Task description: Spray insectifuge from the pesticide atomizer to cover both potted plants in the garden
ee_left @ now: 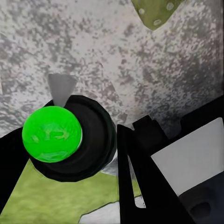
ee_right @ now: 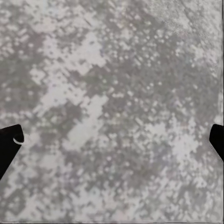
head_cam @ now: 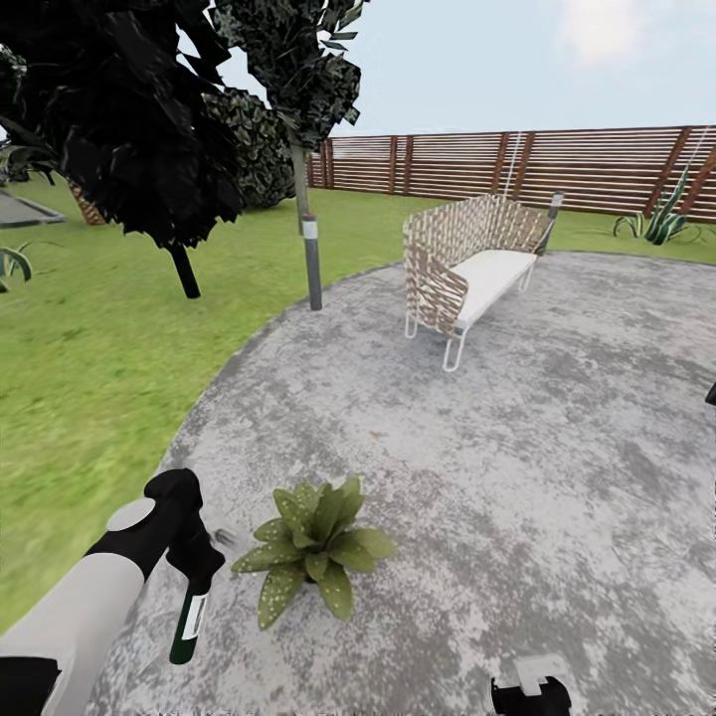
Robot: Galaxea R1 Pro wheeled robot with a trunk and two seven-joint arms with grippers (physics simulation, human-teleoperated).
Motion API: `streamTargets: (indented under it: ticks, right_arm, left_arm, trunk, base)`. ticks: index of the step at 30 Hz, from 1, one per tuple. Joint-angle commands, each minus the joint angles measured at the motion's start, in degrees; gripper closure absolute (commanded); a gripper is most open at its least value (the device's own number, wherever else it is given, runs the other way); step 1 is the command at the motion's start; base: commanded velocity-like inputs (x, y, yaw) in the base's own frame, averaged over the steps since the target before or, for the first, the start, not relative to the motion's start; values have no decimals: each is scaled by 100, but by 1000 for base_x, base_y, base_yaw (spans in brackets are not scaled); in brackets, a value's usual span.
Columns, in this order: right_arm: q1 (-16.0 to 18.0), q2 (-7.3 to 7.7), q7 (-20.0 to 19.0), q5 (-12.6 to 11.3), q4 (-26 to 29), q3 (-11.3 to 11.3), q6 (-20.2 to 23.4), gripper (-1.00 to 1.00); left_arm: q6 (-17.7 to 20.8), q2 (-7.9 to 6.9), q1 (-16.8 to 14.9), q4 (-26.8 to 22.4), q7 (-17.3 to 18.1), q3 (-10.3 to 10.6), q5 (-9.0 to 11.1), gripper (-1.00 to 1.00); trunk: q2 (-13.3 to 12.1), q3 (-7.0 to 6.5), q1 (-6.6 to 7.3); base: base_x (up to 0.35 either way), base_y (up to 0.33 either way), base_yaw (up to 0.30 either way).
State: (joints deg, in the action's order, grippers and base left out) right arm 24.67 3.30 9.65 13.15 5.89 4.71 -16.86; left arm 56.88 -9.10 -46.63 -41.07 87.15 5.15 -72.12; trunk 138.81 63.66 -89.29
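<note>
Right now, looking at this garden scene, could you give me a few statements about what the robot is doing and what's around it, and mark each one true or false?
1. The left gripper holds the pesticide atomizer. True.
2. The potted plant stands on the lawn. False: it sits on the grey paving.
3. The woven chair has a white cushion. True.
4. The right gripper holds a second bottle. False: its fingers are apart, with bare paving between them.
5. The atomizer is touching the plant's leaves. False: it hangs beside the plant, apart from it.
</note>
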Motion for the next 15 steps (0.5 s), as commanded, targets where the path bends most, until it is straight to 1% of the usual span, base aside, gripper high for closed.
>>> streamTargets:
  ticks: [1,9,14,15]
  right_arm:
    - [3,2,7,65,-10,44,-19,-100]
    - [3,46,-7,75,-26,38,-28,-100]
    - [3,7,5,65,-9,46,-28,-100]
    - [3,2,10,61,4,47,-28,-100]
  left_arm:
    - [60,-4,-4,-7,59,21,-47,100]
    - [67,-12,-4,-7,62,15,-48,100]
    - [69,-15,-4,-7,57,4,-48,100]
    - [69,-8,3,-7,56,3,-48,100]
  trunk:
    - [2,5,3]
    - [2,5,3]
    - [2,5,3]
    - [2,5,3]
  base:
    - [-169,-241,56]
    - [-189,-236,9]
    - [-39,-260,0]
    - [0,-272,128]
